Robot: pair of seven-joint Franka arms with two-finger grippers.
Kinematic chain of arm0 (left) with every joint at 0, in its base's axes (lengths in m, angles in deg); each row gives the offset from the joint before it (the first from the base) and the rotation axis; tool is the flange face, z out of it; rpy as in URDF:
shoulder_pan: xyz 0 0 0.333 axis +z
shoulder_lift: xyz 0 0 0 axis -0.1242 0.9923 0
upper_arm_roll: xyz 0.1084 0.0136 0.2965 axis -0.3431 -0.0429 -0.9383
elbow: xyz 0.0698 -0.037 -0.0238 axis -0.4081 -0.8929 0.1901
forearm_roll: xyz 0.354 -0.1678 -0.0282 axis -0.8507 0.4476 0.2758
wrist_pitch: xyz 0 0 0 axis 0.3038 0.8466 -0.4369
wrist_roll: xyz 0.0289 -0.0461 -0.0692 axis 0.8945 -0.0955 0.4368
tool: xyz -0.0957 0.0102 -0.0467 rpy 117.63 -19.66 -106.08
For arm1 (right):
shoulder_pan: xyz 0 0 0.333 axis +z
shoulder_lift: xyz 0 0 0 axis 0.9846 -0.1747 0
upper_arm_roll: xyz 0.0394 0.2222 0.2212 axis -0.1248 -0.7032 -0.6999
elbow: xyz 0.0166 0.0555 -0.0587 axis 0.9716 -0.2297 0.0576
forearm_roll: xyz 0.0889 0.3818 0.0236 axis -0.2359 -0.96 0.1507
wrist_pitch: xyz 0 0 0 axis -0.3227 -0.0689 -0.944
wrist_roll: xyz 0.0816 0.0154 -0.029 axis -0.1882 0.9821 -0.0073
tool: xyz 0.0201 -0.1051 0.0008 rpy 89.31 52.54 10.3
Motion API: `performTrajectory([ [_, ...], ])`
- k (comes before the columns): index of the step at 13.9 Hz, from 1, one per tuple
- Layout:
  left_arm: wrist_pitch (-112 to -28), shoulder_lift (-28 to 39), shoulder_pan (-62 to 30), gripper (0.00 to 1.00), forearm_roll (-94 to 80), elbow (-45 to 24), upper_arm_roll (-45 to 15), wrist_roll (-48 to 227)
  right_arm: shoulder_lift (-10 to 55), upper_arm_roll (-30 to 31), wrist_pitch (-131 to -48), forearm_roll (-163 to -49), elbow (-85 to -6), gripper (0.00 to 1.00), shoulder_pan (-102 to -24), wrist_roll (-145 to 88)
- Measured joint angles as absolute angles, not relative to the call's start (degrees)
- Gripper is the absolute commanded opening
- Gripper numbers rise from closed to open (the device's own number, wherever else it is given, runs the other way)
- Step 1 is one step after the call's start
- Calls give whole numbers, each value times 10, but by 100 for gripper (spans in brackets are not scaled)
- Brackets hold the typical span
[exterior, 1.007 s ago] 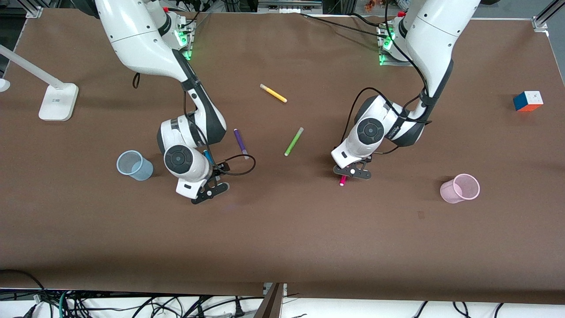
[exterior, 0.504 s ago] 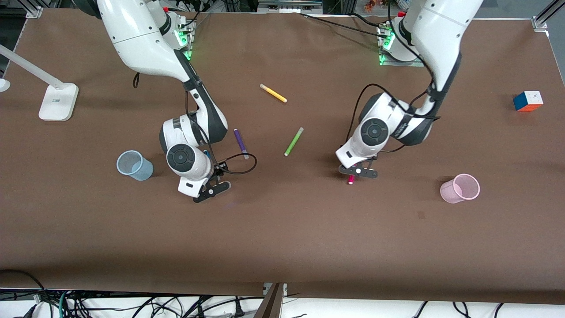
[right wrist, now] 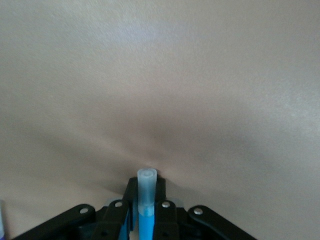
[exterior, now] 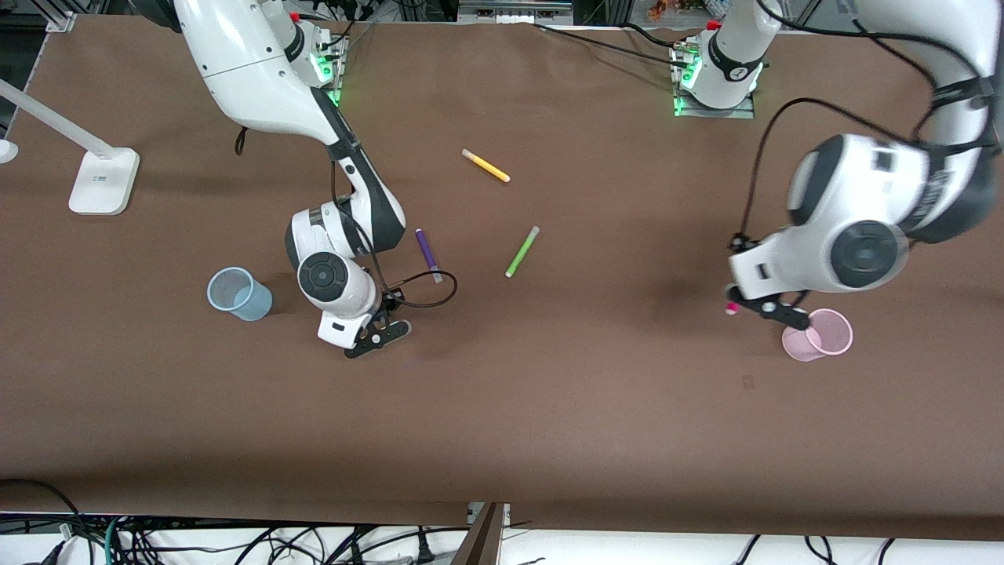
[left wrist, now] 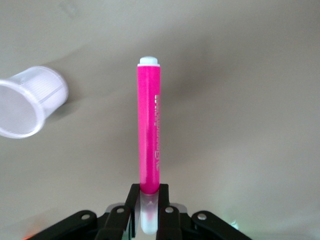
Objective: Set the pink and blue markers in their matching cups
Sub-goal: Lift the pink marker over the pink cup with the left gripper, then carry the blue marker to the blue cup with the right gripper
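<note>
My left gripper (exterior: 759, 308) is shut on the pink marker (left wrist: 149, 135), gripping its paler end, and holds it up in the air right beside the pale pink cup (exterior: 817, 335). The marker's tip (exterior: 731, 308) pokes out on the side away from the cup. The cup also shows in the left wrist view (left wrist: 27, 102), off to one side of the marker. My right gripper (exterior: 375, 333) is shut on the blue marker (right wrist: 146, 210), its greyish clear cap sticking out past the fingers, low over the table beside the pale blue cup (exterior: 239, 293). The front view hides the blue marker.
A purple pen (exterior: 427, 253), a lime-green pen (exterior: 522, 251) and a yellow pen (exterior: 486, 165) lie mid-table between the arms. A white lamp base (exterior: 102, 180) stands at the right arm's end. A black cable (exterior: 427, 294) loops by the right wrist.
My left arm has risen and swung toward its own end of the table, carrying the pink marker from mid-table to beside the pink cup. My right gripper has barely moved.
</note>
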State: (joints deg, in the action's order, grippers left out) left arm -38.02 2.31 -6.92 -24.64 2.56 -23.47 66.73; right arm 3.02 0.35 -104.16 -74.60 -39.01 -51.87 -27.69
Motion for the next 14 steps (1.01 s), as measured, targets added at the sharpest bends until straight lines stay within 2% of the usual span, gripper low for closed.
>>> performTrajectory([
  [2,-346,28,-37,0,-319,49,-239,566,49,4,-1042,-746,-389,0,-518,-267],
  [5,-339,50,-20,0,-429,54,-241,482,94,25,-1022,-746,-387,0,-519,-193],
  [10,-340,138,-25,0,-587,84,-237,452,175,68,-954,-751,-385,0,-545,26],
  [14,-361,205,-29,0,-634,109,-236,454,198,74,-889,-847,-385,0,-613,247],
])
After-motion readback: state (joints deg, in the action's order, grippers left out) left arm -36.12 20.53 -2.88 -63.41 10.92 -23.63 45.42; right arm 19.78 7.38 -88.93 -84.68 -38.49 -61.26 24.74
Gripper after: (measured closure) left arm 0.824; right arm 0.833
